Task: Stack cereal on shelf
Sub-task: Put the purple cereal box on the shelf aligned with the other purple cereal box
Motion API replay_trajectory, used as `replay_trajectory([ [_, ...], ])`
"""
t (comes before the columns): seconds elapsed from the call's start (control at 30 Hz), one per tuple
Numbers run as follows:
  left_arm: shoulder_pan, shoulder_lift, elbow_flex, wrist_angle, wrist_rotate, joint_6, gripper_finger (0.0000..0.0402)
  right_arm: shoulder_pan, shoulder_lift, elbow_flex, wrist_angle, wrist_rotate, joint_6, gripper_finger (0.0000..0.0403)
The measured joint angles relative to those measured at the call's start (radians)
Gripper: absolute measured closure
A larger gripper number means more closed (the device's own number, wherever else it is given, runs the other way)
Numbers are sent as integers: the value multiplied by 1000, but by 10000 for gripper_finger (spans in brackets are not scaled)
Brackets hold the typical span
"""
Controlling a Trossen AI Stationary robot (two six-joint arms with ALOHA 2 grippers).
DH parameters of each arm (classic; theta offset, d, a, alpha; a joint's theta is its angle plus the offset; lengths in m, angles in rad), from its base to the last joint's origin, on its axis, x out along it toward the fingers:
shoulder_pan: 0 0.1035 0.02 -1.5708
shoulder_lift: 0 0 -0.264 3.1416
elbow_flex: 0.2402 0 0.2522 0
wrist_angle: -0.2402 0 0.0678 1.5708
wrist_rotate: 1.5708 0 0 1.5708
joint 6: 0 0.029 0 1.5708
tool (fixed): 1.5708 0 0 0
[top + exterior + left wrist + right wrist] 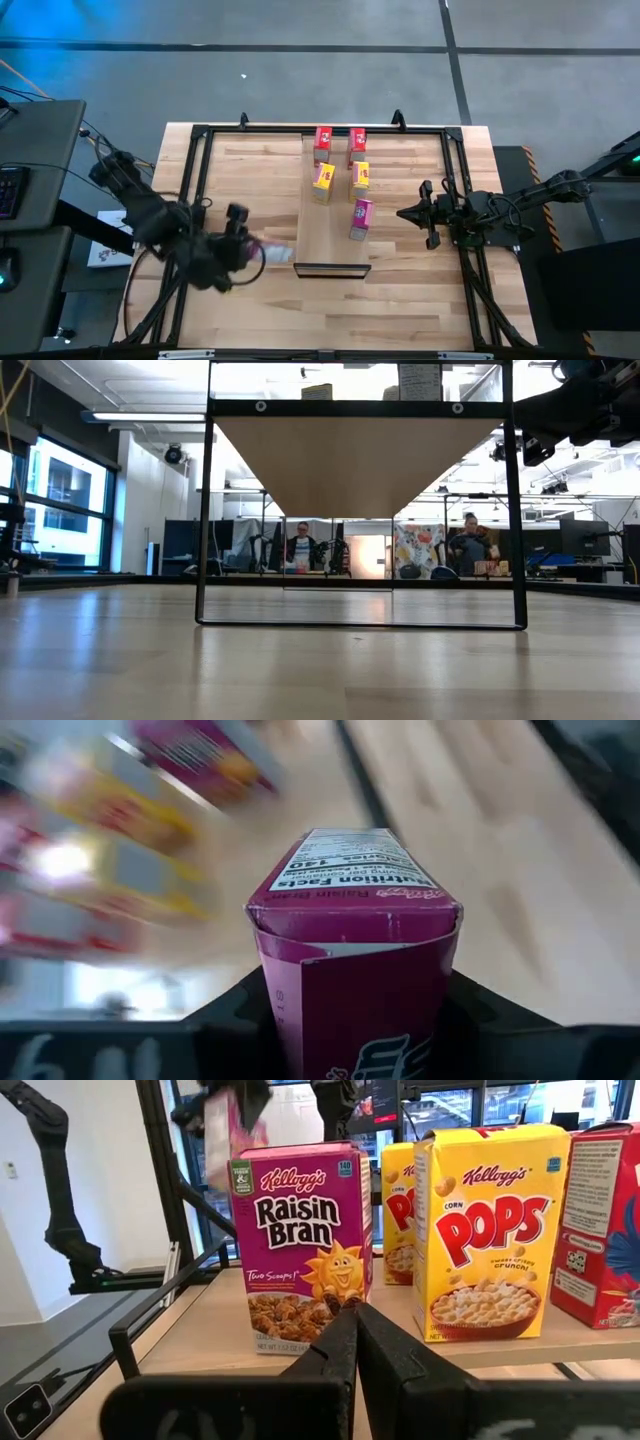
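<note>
On the left, our left gripper (pixel 262 252) has its jaws clamped on a pink box (pixel 355 935), long axis running straight out from them, just left of the shelf (pixel 320 235). There we count five boxes: two red, two yellow, one pink. Our right gripper (pixel 404 214) waits clenched, empty.

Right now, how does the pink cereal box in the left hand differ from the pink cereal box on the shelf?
The magenta cardboard box in the left hand is clamped between that hand's fingers, off to the side of the long light-wood shelf. The magenta Raisin Bran box on the shelf stands upright and free, beside a yellow Corn Pops box. Both are the same colour and shape.
</note>
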Motion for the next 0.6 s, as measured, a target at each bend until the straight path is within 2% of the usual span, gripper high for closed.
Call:
replay_trajectory([
  [0.07, 46, 18, 41, 30, -42, 92, 259, 0, 0, 0, 0, 0, 0, 403],
  [0.13, 94, 47, 66, 67, -43, 183, 259, 0, 0, 0, 0, 0, 0, 403],
  [0.4, 236, 221, 174, 76, 72, 407, 259, 0, 0, 0, 0, -1, -4, 403],
  [0.6, 288, 279, 203, 72, 82, 513, 259, 0, 0, 0, 0, -1, 0, 403],
])
